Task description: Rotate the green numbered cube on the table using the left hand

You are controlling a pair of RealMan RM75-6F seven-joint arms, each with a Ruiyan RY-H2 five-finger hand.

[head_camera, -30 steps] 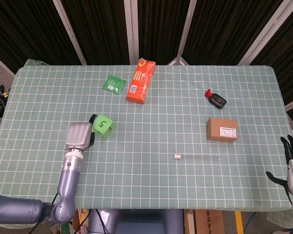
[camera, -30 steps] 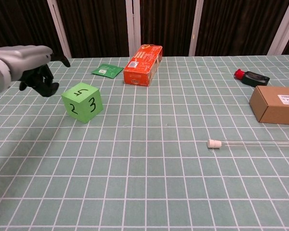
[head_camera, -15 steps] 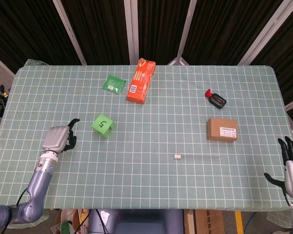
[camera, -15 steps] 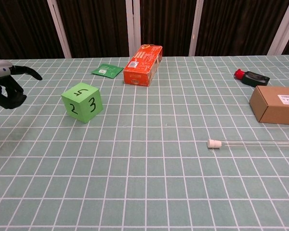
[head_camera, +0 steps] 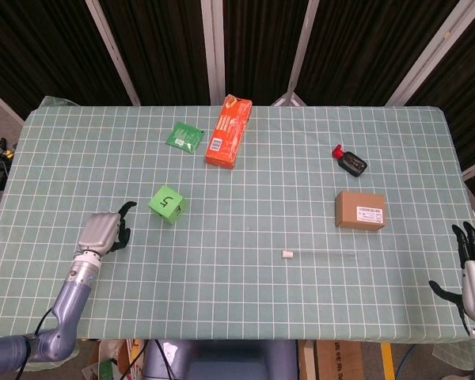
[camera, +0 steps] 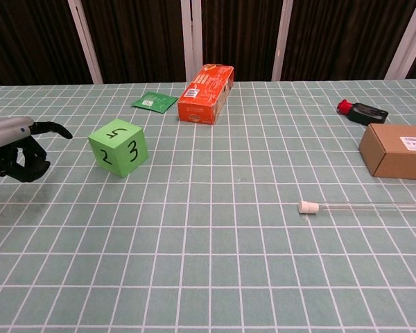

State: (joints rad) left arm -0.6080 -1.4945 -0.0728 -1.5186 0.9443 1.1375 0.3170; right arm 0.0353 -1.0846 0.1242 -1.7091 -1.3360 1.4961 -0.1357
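1. The green numbered cube [head_camera: 167, 204] sits on the table [head_camera: 245, 261], left of centre, showing 5 on top and 2 and 3 on its near faces.
2. The left hand [head_camera: 103, 233] hovers near the cube's left, apart from it, fingers curled, holding nothing.
3. The right hand [head_camera: 473, 273] is at the table's near right edge, fingers spread and empty.

Bright, even light from overhead fills both views, and the gridded surface [head_camera: 245, 229] reads clearly with no glare. Shadows are soft and short: a faint dark patch sits under the green cube [camera: 119, 148] in the chest view, another under the left robot hand [camera: 17, 149]. The backdrop behind falls to near black. Focus is sharp across the head view; grid lines bow slightly toward the edges. The thin clear tube [camera: 364, 205] barely shows.
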